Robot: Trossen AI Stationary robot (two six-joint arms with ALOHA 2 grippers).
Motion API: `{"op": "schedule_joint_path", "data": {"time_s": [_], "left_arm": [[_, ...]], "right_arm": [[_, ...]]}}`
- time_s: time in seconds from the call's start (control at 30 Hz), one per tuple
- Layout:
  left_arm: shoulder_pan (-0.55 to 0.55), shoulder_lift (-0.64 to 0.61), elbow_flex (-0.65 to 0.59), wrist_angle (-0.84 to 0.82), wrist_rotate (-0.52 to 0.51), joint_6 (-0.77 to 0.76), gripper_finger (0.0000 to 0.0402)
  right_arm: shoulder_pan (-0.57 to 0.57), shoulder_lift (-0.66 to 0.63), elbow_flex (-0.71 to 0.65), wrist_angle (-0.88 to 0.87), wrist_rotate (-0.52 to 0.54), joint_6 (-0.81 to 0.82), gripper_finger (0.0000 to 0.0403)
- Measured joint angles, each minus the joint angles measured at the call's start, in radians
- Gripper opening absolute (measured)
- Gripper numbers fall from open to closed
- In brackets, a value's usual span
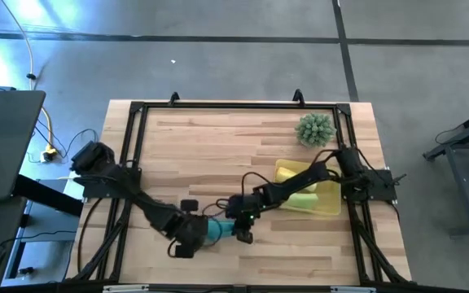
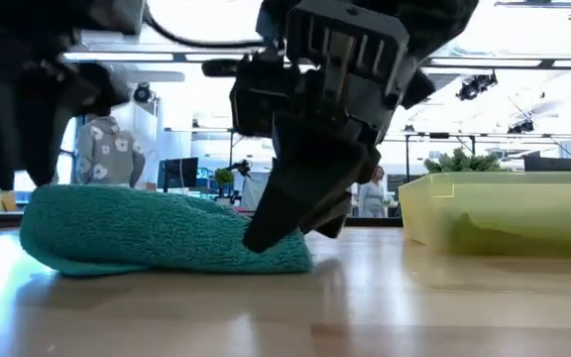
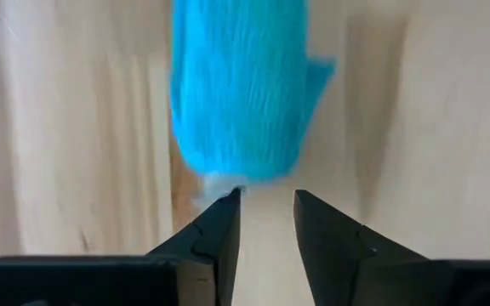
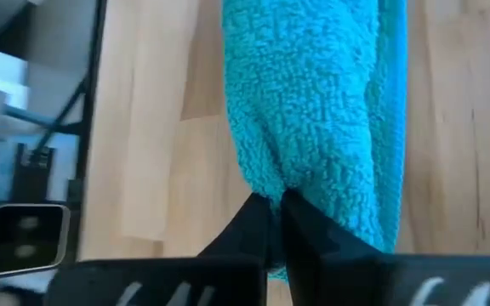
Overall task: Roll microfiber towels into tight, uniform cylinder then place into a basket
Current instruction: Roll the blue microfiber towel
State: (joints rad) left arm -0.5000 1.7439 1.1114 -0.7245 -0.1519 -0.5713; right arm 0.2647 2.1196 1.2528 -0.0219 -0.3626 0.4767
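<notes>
Teal towel (image 1: pixel 216 230): rolled into a thick bundle, lying on the table (image 1: pixel 218 146) near its front edge, between the two grippers. In the low view it rests flat on the wood as a long, low roll (image 2: pixel 157 233).
Right gripper (image 4: pixel 275 204): at the roll's right end, fingers nearly closed, pinching a fold of the teal towel. In the low view it (image 2: pixel 281 233) comes down from above and its tips meet the roll at table level.
Left gripper (image 3: pixel 264 200): at the roll's left end, fingers slightly apart with a narrow gap, tips just short of the towel (image 3: pixel 241 85); holding nothing.
Basket (image 1: pixel 328 205): yellow tray on the right side of the table, partly under the right arm, well apart from the teal towel.
Lime towel (image 1: pixel 304 199): lying inside the basket.
Plant (image 1: pixel 315 129): spiky green ball just behind the basket.
Room: a person (image 2: pixel 105 149) in a patterned top stands beyond the table.
</notes>
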Motion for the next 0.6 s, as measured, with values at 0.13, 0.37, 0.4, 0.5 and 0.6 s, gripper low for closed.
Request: {"op": "schedule_joint_path", "data": {"time_s": [0.13,0.37,0.4,0.5,0.6], "left_arm": [[-0.071,0.003,0.000,0.063,-0.228,-0.004,0.0106],[-0.129,0.044,0.002,0.219,-0.389,0.028,0.0125],[-0.133,0.047,0.000,0.224,-0.408,0.044,0.0130],[-0.117,0.075,0.003,0.278,-0.420,0.073,0.0149],[-0.092,0.110,0.003,0.305,-0.420,0.083,0.0170]], "right_arm": [[-0.031,0.002,-0.002,0.014,-0.090,0.076,0.0001],[-0.049,0.002,-0.002,0.029,-0.132,0.111,0.0000],[-0.051,0.002,-0.002,0.029,-0.129,0.110,0.0000],[-0.053,0.002,-0.002,0.030,-0.129,0.111,0.0000],[-0.054,0.002,-0.001,0.029,-0.128,0.110,0.0000]]}}
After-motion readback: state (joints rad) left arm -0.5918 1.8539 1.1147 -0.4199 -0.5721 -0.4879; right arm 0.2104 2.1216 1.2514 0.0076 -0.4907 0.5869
